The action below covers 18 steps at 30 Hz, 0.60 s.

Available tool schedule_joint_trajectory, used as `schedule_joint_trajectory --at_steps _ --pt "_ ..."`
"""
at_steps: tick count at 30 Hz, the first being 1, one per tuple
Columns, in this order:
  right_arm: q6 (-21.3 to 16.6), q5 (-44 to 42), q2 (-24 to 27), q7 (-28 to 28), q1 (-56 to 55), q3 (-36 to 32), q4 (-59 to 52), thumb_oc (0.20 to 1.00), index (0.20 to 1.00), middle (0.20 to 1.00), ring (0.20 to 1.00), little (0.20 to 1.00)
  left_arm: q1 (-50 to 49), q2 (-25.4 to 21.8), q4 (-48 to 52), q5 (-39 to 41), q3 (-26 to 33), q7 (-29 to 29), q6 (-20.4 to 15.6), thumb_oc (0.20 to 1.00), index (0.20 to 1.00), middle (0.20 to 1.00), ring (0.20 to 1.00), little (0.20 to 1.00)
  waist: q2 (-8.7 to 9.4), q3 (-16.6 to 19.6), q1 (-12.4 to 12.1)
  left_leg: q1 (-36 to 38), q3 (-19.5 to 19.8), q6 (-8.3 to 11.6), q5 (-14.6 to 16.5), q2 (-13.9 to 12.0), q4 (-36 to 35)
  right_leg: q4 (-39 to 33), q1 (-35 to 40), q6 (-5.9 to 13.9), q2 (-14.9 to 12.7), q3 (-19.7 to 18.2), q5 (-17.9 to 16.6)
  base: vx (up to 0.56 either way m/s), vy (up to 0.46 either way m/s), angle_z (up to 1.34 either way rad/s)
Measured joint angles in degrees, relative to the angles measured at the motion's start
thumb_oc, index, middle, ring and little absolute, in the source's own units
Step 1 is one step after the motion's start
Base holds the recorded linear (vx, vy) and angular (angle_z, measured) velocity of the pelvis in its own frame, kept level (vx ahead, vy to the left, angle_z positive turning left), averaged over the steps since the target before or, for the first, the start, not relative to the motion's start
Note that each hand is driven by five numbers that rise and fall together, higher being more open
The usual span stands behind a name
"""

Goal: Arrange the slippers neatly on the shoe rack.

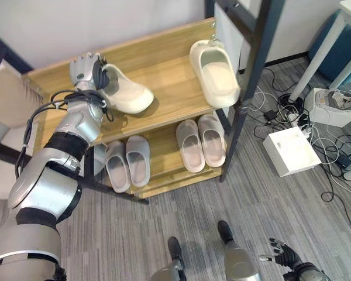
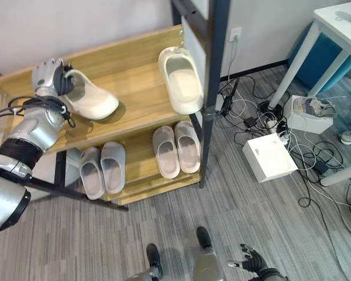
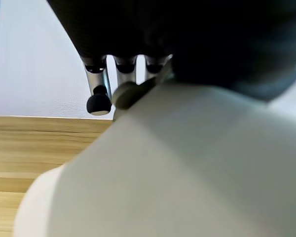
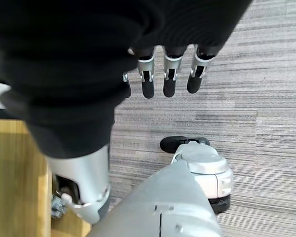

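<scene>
A cream slipper (image 1: 128,95) lies on its side on the left of the wooden shoe rack's top shelf (image 1: 164,58). My left hand (image 1: 86,69) is shut on its heel end, at the shelf's back left. In the left wrist view the slipper (image 3: 187,173) fills the foreground, with my fingers (image 3: 98,101) reaching past its rim. The matching cream slipper (image 1: 215,70) lies sole down at the shelf's right end, against the dark upright. My right hand (image 1: 284,253) hangs low over the floor at the lower right, its fingers (image 4: 168,81) straight and holding nothing.
On the lower shelf stand a grey pair (image 1: 127,163) and a beige pair (image 1: 200,141). A white box (image 1: 291,151) and tangled cables (image 1: 322,158) lie on the floor to the right, by a white table leg (image 1: 324,47). A beige cushion (image 1: 3,105) sits left of the rack.
</scene>
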<state>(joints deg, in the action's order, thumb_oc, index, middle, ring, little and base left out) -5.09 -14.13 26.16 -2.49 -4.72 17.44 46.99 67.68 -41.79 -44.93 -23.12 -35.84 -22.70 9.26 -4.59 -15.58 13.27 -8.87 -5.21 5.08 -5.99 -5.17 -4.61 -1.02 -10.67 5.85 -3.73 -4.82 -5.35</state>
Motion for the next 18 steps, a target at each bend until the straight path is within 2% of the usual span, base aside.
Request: schedule_joint_trajectory --at_steps 2,7,8,12,18 --pt "-0.2 -0.6 -0.5 0.0 0.3 0.0 -0.2 1.0 1.0 1.0 1.0 1.0 1.2 0.4 0.6 -0.8 -0.2 -0.4 0.0 0.2 0.2 0.2 0.2 0.2 0.88 -0.5 -0.5 -0.3 -0.1 0.0 0.0 0.2 0.0 0.3 -0.4 -0.62 -0.4 0.1 0.5 0.02 0.019 0.09" --pt "-0.8 -1.4 -0.6 0.4 0.2 0.1 -0.2 1.0 1.0 1.0 1.0 1.0 1.8 2.2 2.9 -3.9 -0.6 0.0 0.1 0.2 0.2 0.2 0.2 0.2 0.95 -0.5 -0.9 -0.3 -0.3 -0.06 0.0 0.9 0.0 0.2 -0.5 -0.16 -1.2 -0.1 0.8 0.0 0.0 0.0" --pt "-0.8 -1.7 -0.7 0.4 0.2 0.1 -0.2 1.0 1.0 1.0 1.0 1.0 1.8 2.2 3.8 -5.0 -0.8 0.2 0.2 0.2 0.2 0.2 0.2 0.2 0.93 -0.5 -0.9 -0.3 -0.4 -0.59 -0.4 0.9 0.0 0.2 -0.4 0.13 -1.2 -0.1 0.7 0.0 0.0 0.0" --pt "-1.2 -1.8 -0.5 0.5 0.2 0.1 -0.3 1.0 1.0 1.0 1.0 1.0 2.9 2.2 5.4 -8.5 -4.2 0.2 0.2 0.2 0.2 0.2 0.2 0.2 0.97 -0.5 -0.9 -0.1 -1.9 -0.86 -0.7 1.1 0.0 0.1 -0.7 0.94 -1.4 -1.4 0.4 -0.01 0.022 -0.11" --pt "-1.3 -1.8 -0.5 0.8 0.4 0.1 -0.2 1.0 1.0 1.0 1.0 1.0 4.3 2.6 6.1 -9.6 -5.8 0.2 0.1 0.2 0.2 0.2 0.2 0.2 1.11 -0.4 0.5 -0.2 -3.5 -1.07 -0.4 1.4 0.0 0.5 -2.0 1.4 -1.6 -2.9 0.5 0.0 0.002 -0.14"
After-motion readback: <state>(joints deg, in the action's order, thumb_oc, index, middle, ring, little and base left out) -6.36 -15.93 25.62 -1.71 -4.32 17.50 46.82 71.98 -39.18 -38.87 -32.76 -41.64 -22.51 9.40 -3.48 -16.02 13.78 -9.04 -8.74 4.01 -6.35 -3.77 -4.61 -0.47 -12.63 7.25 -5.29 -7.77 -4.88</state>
